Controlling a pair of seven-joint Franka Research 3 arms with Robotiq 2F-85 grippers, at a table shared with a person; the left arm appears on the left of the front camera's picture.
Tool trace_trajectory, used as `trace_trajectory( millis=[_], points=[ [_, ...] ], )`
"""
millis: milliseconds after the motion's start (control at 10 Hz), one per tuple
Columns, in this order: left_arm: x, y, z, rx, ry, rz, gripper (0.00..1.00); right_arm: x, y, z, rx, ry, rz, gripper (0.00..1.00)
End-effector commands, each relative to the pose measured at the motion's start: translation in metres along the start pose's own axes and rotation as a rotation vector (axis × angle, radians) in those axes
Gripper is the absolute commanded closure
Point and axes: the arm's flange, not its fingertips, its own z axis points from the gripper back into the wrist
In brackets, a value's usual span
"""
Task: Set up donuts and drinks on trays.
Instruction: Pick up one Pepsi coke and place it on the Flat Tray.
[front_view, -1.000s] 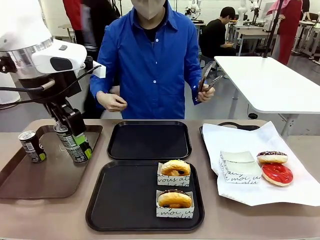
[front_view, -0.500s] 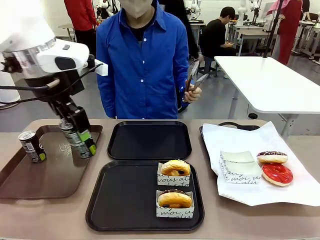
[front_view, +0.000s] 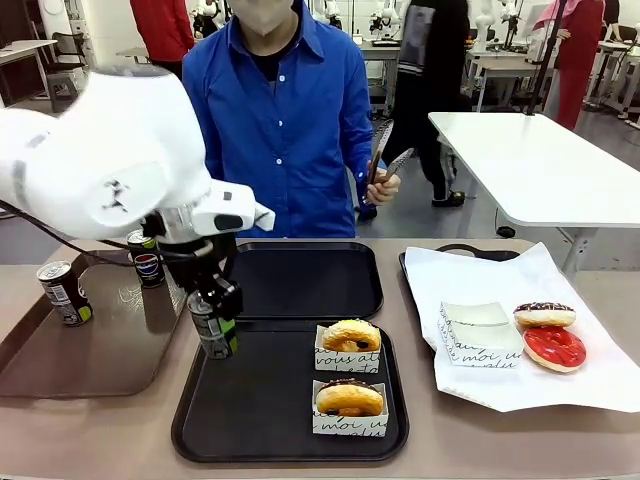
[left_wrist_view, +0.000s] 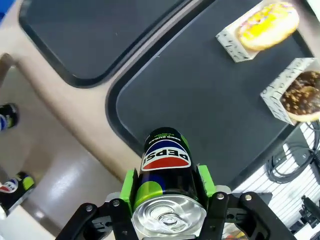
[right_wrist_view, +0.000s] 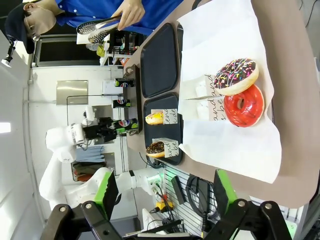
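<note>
My left gripper (front_view: 218, 312) is shut on a dark drink can (front_view: 212, 338) and holds it upright over the left edge of the near black tray (front_view: 260, 420). In the left wrist view the can (left_wrist_view: 166, 159) sits between the green pads (left_wrist_view: 129, 184), above that tray (left_wrist_view: 200, 105). Two donuts in white sleeves (front_view: 350, 338) (front_view: 348, 400) lie on the tray's right side. The far black tray (front_view: 300, 282) is bare. My right gripper (right_wrist_view: 165, 196) stands open, away from the table.
Two more cans (front_view: 65, 292) (front_view: 147, 258) stand on the brown tray (front_view: 90, 360) at the left. On the white paper (front_view: 520, 380) at the right lie a chocolate donut (front_view: 545, 315), a red donut (front_view: 555, 347) and empty sleeves (front_view: 478, 332). The person behind holds tongs (front_view: 392, 165).
My left gripper has carried the can off the brown tray and rightward to the near black tray's left edge. The person has shifted slightly left.
</note>
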Motion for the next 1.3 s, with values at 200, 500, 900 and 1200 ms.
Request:
trace_trajectory(
  millis=[200,500,900,1200],
  points=[
    [0.015,0.01,-0.022,-0.048,-0.012,0.065,0.42,-0.001,0.0,0.0,0.005,0.004,0.001,0.0],
    [0.02,0.017,-0.039,-0.081,0.061,0.067,0.42,-0.001,0.0,0.0,0.005,0.004,0.001,0.0],
    [0.02,0.015,-0.036,-0.095,0.059,0.052,0.0,-0.001,0.0,0.0,0.005,0.004,0.001,0.0],
    [0.013,0.01,-0.004,-0.087,0.072,0.01,0.1,-0.001,0.0,0.0,0.005,0.004,0.001,0.0]
  ],
)
